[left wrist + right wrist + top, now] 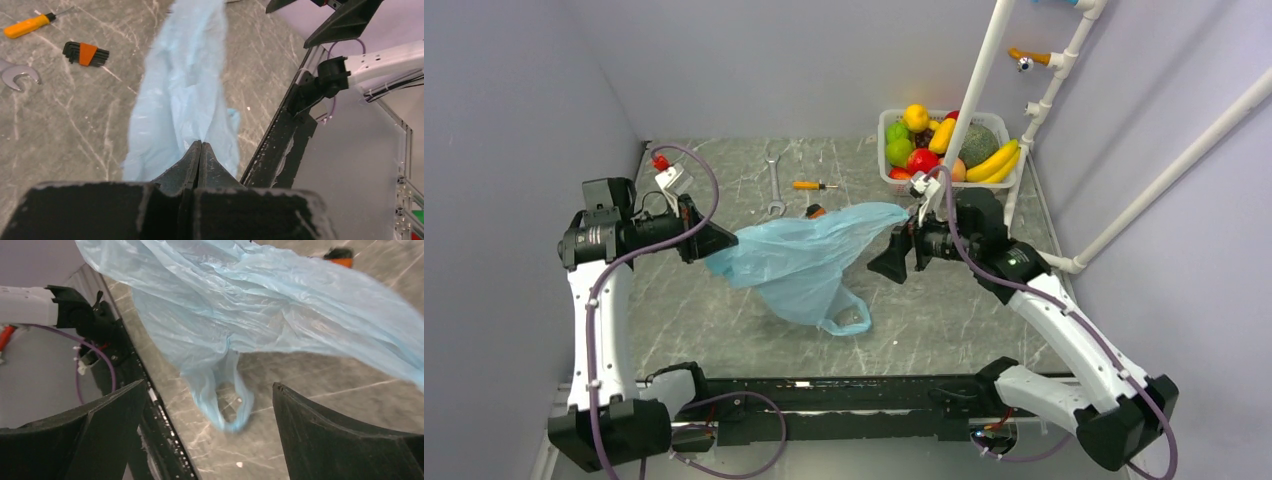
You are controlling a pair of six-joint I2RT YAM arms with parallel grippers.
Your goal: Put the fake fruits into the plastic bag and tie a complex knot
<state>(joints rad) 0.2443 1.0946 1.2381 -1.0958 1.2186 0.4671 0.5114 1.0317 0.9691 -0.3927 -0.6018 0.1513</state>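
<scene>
Top view: a thin light-blue translucent plastic bag (799,262) is seen stretched between the two arms. Glossy plastic fruits (944,145) are piled in a white mesh basket (883,150).
Left wrist: the left gripper (200,146) is clamped on the bag's edge.
Right wrist: the right gripper (209,385) is spread wide with nothing held. The bag is hung just ahead.
</scene>
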